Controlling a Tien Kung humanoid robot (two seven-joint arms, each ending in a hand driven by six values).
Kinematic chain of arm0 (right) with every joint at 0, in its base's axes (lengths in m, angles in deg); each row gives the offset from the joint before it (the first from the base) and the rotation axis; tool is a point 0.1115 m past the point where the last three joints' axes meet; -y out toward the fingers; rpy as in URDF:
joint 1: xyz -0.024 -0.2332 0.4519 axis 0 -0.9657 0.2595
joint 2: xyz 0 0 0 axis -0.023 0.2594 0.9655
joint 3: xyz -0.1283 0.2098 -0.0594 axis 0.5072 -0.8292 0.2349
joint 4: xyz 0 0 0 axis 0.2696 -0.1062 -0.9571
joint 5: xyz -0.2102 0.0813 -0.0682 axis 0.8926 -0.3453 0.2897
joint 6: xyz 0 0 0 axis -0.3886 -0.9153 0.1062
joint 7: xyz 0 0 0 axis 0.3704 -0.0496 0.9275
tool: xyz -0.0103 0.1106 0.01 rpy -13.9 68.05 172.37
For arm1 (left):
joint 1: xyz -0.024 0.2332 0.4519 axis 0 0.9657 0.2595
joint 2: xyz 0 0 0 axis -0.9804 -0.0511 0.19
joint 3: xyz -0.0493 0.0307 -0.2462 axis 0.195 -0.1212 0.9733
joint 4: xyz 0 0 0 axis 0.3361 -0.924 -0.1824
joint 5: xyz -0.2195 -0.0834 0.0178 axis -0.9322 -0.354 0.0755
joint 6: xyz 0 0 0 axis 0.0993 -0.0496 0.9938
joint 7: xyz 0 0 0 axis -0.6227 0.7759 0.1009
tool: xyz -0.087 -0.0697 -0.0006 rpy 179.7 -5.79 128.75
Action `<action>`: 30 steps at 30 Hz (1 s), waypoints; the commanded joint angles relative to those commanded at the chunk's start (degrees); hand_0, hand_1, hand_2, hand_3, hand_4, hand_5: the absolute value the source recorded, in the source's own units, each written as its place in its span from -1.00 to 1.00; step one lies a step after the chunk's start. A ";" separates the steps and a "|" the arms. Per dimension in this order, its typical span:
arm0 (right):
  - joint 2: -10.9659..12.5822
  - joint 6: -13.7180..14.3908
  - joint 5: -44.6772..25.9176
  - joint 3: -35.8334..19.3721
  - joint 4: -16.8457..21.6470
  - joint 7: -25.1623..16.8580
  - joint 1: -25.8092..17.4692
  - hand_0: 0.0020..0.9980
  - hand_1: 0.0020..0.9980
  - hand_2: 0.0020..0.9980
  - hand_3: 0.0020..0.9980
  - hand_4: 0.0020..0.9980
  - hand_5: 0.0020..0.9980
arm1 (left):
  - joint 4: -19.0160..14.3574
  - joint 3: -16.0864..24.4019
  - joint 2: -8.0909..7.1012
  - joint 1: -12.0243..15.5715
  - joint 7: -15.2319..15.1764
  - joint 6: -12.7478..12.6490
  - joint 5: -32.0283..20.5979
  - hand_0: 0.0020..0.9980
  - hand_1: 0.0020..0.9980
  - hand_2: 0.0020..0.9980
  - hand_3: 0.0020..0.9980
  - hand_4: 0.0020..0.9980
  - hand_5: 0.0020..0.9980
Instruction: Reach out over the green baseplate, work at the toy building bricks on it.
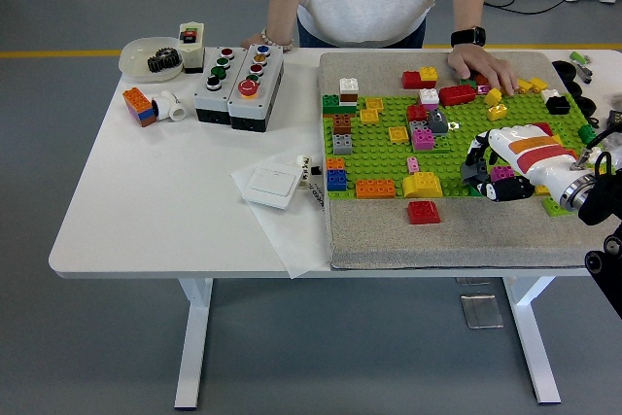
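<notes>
The green baseplate point(389, 157) lies on a grey mat point(389, 235) and carries several bricks, among them a yellow one point(421, 184), an orange one point(374, 188), a blue one point(336, 180) and a grey one point(437, 124). My right hand point(494, 177), white with orange stripes and black fingers, reaches over the plate's front right part. Its fingers curl around a dark grey brick point(502, 174). A red brick point(423, 211) lies on the mat in front of the plate. The person's hand point(483, 72) with a black watch rests at the plate's far edge. My left arm is out of view.
A button box point(238, 85), a bowl with a gear point(151, 57), an orange and blue brick point(141, 104) and a white switch point(269, 185) on paper stand left of the mat. The person's other hand point(264, 41) rests behind the button box. Loose bricks point(559, 102) lie at the mat's far right.
</notes>
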 joint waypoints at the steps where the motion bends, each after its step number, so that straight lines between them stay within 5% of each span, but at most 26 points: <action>1: -0.03 0.17 0.00 0.18 -0.35 -0.07 0.21 -0.16 -0.08 0.02 0.02 0.44 -0.86 | 0.00 0.00 0.00 0.00 0.00 -0.01 -0.02 0.63 0.63 0.65 0.33 0.35 0.30; 30: 0.71 6.78 0.00 8.33 -12.73 -3.41 6.52 -0.15 -0.08 0.02 0.02 0.44 -0.87 | -0.16 0.21 0.14 -0.42 0.21 -0.18 0.37 0.63 0.63 0.65 0.33 0.35 0.30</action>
